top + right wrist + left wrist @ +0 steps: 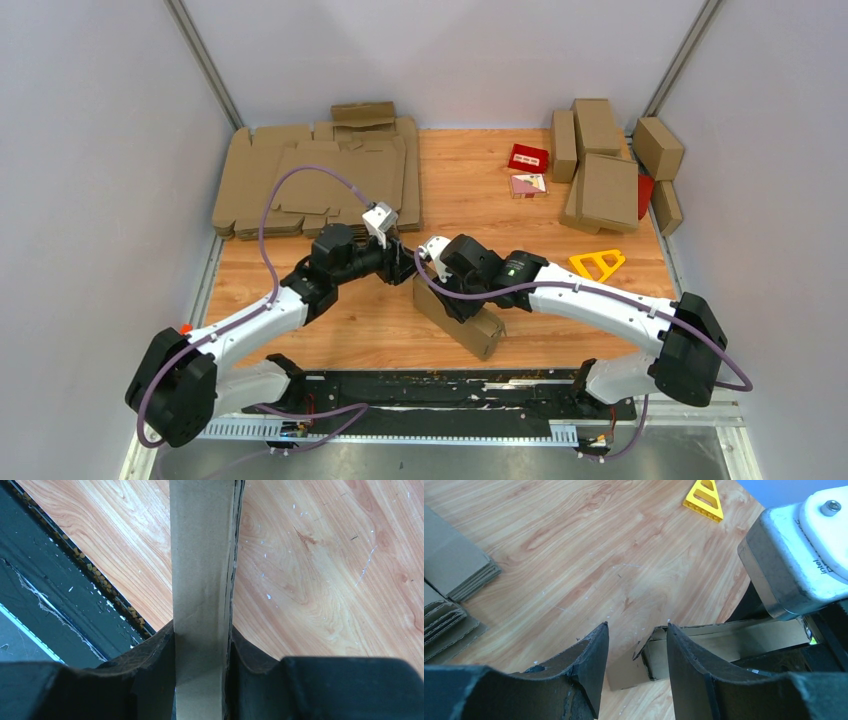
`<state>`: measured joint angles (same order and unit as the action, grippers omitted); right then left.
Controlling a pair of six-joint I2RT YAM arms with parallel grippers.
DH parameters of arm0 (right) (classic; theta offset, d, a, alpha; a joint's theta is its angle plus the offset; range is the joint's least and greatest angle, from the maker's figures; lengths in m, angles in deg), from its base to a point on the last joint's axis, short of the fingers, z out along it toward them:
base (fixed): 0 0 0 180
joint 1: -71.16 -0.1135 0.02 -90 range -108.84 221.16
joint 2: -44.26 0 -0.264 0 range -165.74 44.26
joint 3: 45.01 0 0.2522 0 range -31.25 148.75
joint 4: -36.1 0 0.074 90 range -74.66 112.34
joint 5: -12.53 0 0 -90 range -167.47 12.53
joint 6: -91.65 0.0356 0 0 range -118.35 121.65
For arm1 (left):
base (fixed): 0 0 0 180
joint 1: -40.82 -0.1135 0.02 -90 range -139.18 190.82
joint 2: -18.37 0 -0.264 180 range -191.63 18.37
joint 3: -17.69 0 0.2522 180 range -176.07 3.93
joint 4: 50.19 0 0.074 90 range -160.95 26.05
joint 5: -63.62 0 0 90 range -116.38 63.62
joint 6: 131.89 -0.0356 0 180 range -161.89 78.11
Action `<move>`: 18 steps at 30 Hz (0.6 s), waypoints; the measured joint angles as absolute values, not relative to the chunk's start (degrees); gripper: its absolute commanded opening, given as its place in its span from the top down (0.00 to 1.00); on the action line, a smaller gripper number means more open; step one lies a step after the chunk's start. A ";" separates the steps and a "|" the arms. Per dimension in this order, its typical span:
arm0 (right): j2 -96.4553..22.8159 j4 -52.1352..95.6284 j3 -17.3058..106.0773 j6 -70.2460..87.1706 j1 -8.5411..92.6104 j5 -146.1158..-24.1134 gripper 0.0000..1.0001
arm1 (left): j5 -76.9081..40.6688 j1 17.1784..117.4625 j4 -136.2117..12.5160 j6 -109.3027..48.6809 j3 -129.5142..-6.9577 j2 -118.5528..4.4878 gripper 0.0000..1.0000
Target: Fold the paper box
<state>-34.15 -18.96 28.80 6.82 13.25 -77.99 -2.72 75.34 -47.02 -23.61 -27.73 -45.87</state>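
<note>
A robot test cell in a lab is shown: a wood-grain surface [540,215] is closed in by plain pale walls [100,150] set between metal corner posts [205,60]. A pair of robot arms [250,322] is bolted to a black strip [450,385] at its near edge. Work material is laid out in bulk, with a pile of flat cardboard blanks [300,180] at the far left and closed brown boxes [605,170] stacked at the far right.
</note>
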 measured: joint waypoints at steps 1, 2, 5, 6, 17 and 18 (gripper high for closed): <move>-34.15 -18.96 28.78 6.82 13.25 -77.99 0.72 | -2.72 75.34 -47.00 -23.65 -27.68 -45.79 0.46; -34.15 -18.96 28.80 6.82 13.25 -77.99 0.72 | -2.72 75.34 -46.98 -23.72 -27.62 -45.66 0.46; -34.15 -18.96 28.80 6.82 13.23 -77.99 0.72 | -2.55 75.34 -46.48 -23.80 -27.20 -45.15 0.48; -34.15 -18.96 28.80 6.82 13.25 -77.99 0.72 | -2.39 75.34 -46.08 -23.80 -26.96 -45.09 0.49; -34.15 -18.96 28.78 6.82 13.25 -77.97 0.73 | -1.23 75.34 -43.92 -23.72 -24.05 -43.54 0.49; -34.15 -18.96 28.78 6.79 13.25 -77.97 0.73 | -1.23 75.34 -43.66 -23.69 -23.88 -43.30 0.49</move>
<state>-34.15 -18.96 28.78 6.79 13.25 -77.97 -1.23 75.34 -43.66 -23.69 -23.88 -43.30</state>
